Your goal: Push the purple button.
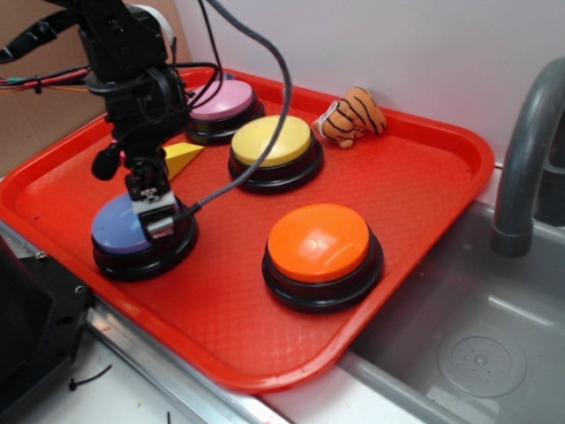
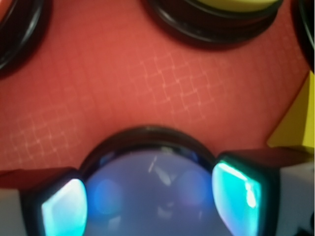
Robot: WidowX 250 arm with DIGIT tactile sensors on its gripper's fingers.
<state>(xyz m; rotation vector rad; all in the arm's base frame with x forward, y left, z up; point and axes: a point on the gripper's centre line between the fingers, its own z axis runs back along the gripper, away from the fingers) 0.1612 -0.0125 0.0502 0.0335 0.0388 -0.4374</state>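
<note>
The purple button (image 1: pixel 119 228) has a periwinkle domed top on a black base and sits at the front left of the red tray (image 1: pixel 424 168). My gripper (image 1: pixel 154 212) points straight down onto its right half and appears to touch the dome. In the wrist view the purple button (image 2: pixel 152 191) fills the bottom centre, directly under the gripper (image 2: pixel 150 201). The fingers (image 2: pixel 64 209) stand wide apart on either side of the dome, so the gripper is open and holds nothing.
On the tray are a pink-mauve button (image 1: pixel 221 102) at the back, a yellow button (image 1: pixel 272 141), an orange button (image 1: pixel 320 243), a yellow wedge (image 1: pixel 181 157) and a striped tiger toy (image 1: pixel 353 115). A sink (image 1: pixel 477 353) and grey faucet (image 1: pixel 521 159) lie to the right.
</note>
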